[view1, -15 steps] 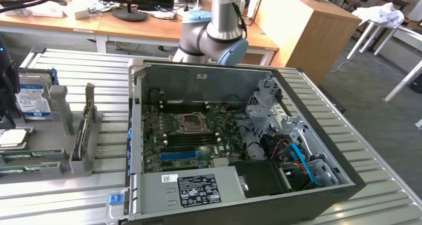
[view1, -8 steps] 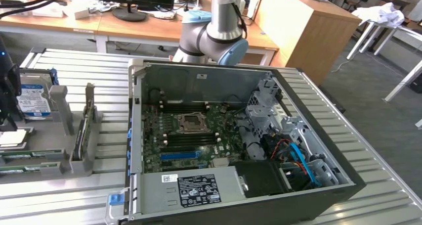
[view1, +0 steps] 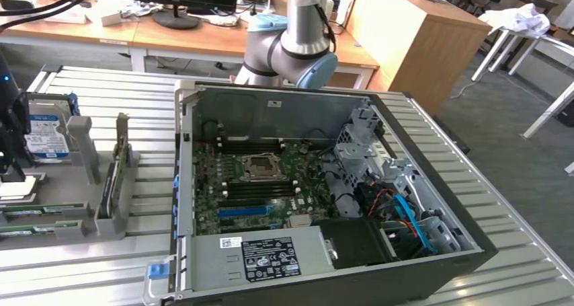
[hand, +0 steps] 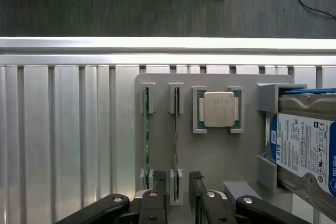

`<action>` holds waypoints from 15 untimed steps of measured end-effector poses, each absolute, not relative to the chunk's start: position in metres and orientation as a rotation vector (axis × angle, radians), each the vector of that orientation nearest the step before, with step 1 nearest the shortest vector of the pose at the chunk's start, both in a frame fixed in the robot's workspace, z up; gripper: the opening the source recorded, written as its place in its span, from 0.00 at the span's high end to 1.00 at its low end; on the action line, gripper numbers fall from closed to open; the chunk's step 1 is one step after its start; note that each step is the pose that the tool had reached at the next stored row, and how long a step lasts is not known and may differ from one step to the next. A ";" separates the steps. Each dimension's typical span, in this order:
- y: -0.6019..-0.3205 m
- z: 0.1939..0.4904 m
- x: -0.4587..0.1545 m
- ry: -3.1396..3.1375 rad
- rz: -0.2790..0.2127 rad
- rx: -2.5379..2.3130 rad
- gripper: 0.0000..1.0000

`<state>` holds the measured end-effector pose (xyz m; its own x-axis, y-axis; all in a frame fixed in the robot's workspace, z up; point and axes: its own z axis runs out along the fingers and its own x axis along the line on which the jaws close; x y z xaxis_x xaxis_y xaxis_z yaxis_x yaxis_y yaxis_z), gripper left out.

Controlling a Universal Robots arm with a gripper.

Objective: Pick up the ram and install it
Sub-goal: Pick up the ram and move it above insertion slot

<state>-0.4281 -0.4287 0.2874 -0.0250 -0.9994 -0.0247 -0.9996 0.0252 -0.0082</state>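
The gripper (hand: 178,182) is part open and holds nothing. It hangs over a grey holder (hand: 157,80) that lies on the ribbed metal table (hand: 52,140), close to one long edge of it. The ram (hand: 176,129) stands on its thin edge in a slot of this holder. The two dark fingers (hand: 160,182) sit one on each side of one end of the ram, with a gap showing on both sides. How high they are above the ram cannot be told. A second green stick (hand: 146,129) stands in the next slot, just beside the ram and on the side away from the processor chip (hand: 219,109). A hard drive (hand: 307,148) with a blue and white label stands at the far end of the holder. In the exterior view the open computer case (view1: 314,185) lies in the middle of the table, well apart from the holder, which sits at the exterior view's left.
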 end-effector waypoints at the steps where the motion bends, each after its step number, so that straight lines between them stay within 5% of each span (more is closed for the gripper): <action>1: -0.429 0.287 -0.428 2.232 0.018 -2.177 0.69; 15: -0.429 0.273 -0.429 2.231 0.016 -2.176 0.69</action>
